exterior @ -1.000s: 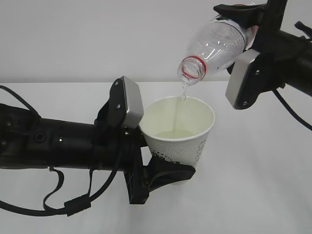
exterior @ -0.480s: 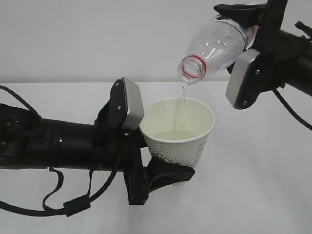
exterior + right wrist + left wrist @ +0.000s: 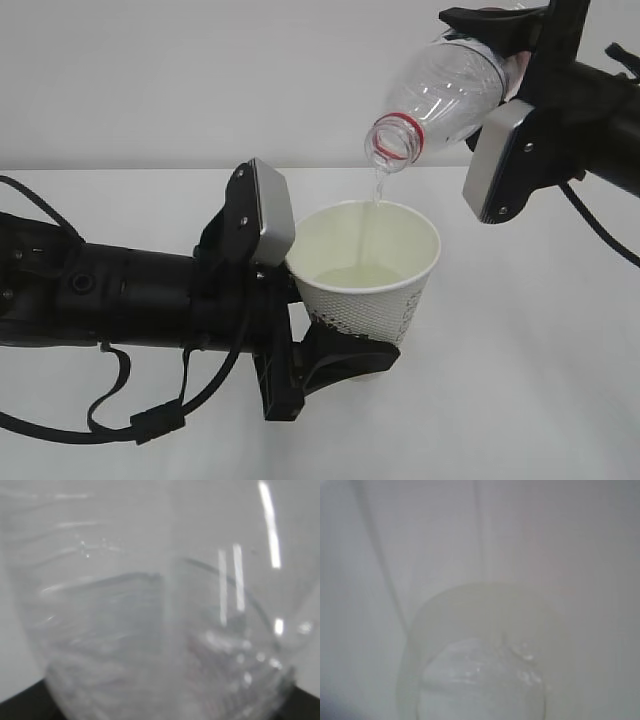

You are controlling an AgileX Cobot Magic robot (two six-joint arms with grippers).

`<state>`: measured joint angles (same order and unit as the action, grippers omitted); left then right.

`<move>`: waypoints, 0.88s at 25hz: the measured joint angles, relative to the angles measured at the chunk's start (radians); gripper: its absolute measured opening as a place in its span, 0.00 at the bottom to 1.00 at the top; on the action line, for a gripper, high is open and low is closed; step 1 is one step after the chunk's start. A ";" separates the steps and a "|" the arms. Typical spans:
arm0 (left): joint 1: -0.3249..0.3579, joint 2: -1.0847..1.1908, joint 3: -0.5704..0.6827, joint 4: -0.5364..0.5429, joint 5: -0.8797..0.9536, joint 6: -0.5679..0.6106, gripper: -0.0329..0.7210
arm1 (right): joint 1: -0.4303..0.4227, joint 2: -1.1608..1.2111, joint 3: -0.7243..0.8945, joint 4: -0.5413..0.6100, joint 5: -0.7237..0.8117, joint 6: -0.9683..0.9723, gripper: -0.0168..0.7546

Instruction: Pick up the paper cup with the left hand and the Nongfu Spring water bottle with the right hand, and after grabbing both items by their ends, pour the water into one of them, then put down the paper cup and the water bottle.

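water bottle (image 3: 440, 95) tipped — right hand (image 3: 505, 60) raised

The white paper cup (image 3: 372, 275) stands upright, off the table, with a pale pool inside. Above it, the clear capless water bottle (image 3: 440, 95) tilts mouth-down, a thin stream of water (image 3: 377, 190) falling in; its label seems hidden.

Both arms are black. Behind the left claw (image 3: 345, 355) sits a light grey rectangular block with small screws; black cables loop beneath. The right claw (image 3: 500, 40) carries a matching block.
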<state>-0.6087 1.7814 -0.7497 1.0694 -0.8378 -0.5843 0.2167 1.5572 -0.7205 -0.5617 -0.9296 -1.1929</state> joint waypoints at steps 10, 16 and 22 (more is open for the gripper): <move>0.000 0.000 0.000 0.000 0.000 0.000 0.71 | 0.000 0.000 0.000 0.001 -0.005 -0.001 0.64; 0.000 0.000 0.000 0.002 0.000 0.000 0.71 | 0.000 0.000 0.000 0.001 -0.019 -0.002 0.64; 0.000 0.000 0.000 0.002 0.002 0.000 0.71 | 0.000 0.000 0.000 0.018 -0.022 -0.017 0.64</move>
<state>-0.6087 1.7814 -0.7497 1.0715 -0.8361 -0.5843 0.2167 1.5572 -0.7205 -0.5435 -0.9513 -1.2099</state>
